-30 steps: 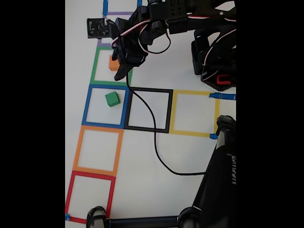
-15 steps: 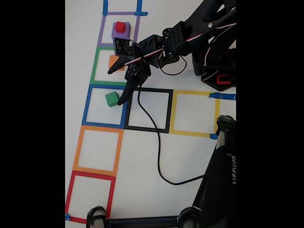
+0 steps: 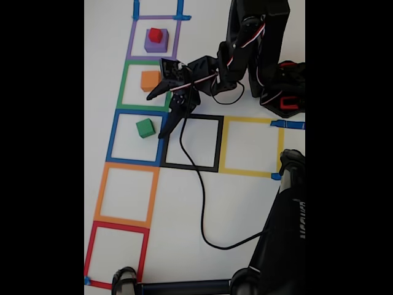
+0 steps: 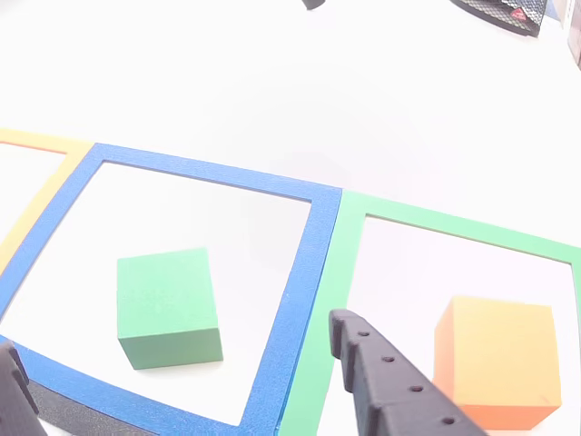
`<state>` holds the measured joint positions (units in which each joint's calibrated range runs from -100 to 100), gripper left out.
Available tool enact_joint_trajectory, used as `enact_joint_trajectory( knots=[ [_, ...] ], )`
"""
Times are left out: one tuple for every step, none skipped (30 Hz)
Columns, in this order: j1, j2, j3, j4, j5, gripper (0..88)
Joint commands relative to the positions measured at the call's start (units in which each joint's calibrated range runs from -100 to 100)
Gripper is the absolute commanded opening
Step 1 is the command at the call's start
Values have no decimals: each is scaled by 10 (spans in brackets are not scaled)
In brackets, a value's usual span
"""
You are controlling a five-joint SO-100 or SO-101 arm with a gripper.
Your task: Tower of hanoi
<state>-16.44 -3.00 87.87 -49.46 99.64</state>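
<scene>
A purple cube [image 3: 156, 44] carries a small red cube [image 3: 155, 34] inside the purple tape square at the top of the fixed view. An orange cube [image 3: 150, 80] [image 4: 497, 361] sits in the green tape square. Below it, a green cube [image 3: 145, 128] [image 4: 168, 307] rests in the blue tape square. My gripper [image 3: 156, 115] [image 4: 172, 336] hangs open over the border between those two squares, holding nothing. One finger [image 4: 386, 386] points at the green tape beside the orange cube. The other finger [image 4: 14, 386] shows at the lower left edge, so the green cube lies between them in the other view.
Black [image 3: 191, 142], yellow [image 3: 250, 146], orange [image 3: 126, 193] and red [image 3: 116, 252] tape squares continue across the white table. A black cable [image 3: 202, 209] loops from the gripper over the black square. The arm base [image 3: 281, 92] stands top right, a black stand [image 3: 282, 233] bottom right.
The arm has drawn back and risen, uncovering the purple and red cubes and then the orange cube. The gripper swung down from the green square to the blue square's top edge.
</scene>
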Motion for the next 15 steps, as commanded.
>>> enact_joint_trajectory(
  knots=[
    [-10, 47, -25, -62, 4, 420],
    [-13, 61, -29, -74, 4, 419],
    [-17, 80, -36, -88, 4, 418],
    [-20, 94, -43, -98, 4, 416],
    [-23, 111, -53, -110, 4, 416],
    [-24, 126, -63, -118, 4, 415],
    [-26, 141, -74, -124, 4, 415],
    [-29, 156, -88, -128, 4, 414],
    [-31, 165, -99, -128, 4, 412],
    [-32, 177, -111, -128, 4, 411],
    [-34, 185, -121, -128, 4, 410],
    [-37, 196, -132, -129, 4, 408],
    [-39, 206, -141, -131, 4, 408],
    [-40, 214, -150, -135, 4, 408],
    [-41, 223, -156, -139, 4, 408]
  ],
)
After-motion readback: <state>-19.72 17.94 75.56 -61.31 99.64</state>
